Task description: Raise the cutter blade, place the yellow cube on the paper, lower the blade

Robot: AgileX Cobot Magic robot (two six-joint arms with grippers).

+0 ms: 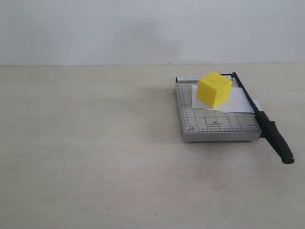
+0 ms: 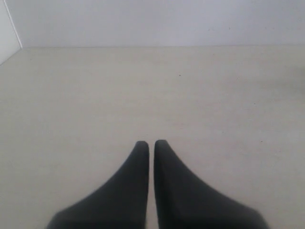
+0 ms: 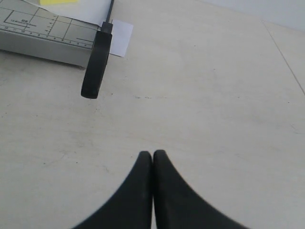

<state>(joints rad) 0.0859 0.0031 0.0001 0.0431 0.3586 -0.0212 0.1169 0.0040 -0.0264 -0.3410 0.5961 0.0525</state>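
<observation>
One yellow cube [image 1: 214, 89] sits on one paper [image 1: 240, 102], beside one lowered cutter blade [image 1: 264, 121].
Left gripper [image 2: 151, 143] and right gripper [image 3: 152, 153] are both pinched closed, empty; the cube covers part of the paper and is cropped in the right wrist view.

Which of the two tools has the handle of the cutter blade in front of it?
The right tool: its wrist view shows the black handle of the cutter blade ahead, whereas the left tool sees none of it.

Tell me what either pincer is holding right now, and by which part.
Nothing. The left pincer and right pincer are both shut and empty; neither touches the cutter blade.
</observation>
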